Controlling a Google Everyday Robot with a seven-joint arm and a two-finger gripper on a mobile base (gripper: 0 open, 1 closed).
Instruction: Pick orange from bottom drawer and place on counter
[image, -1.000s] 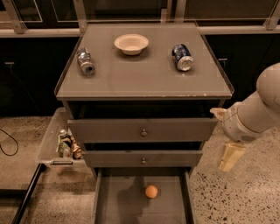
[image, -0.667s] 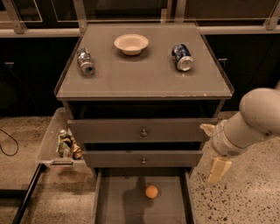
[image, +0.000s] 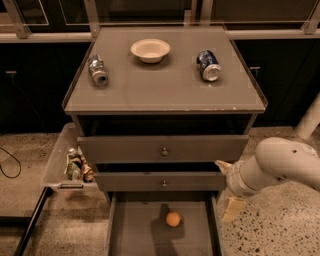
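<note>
The orange (image: 173, 219) lies on the bare floor of the open bottom drawer (image: 135, 235), near its middle. The counter (image: 160, 87) is the flat grey-brown top of the cabinet, above the two knobbed drawers. My gripper (image: 222, 191) hangs at the right of the cabinet front, beside the drawer's right wall and above and to the right of the orange. Its two pale fingers (image: 232, 208) stand apart and hold nothing. The white arm reaches in from the right edge.
A pale bowl (image: 150, 50) and two drink cans lying on their sides (image: 98, 70) (image: 208, 65) are on the counter. A clear bin with snack packets (image: 75, 165) stands at the cabinet's left. A black cable (image: 10, 165) lies on the speckled floor.
My arm has moved left and down, from beside the top drawer to the right side of the open bottom drawer. The orange has not moved.
</note>
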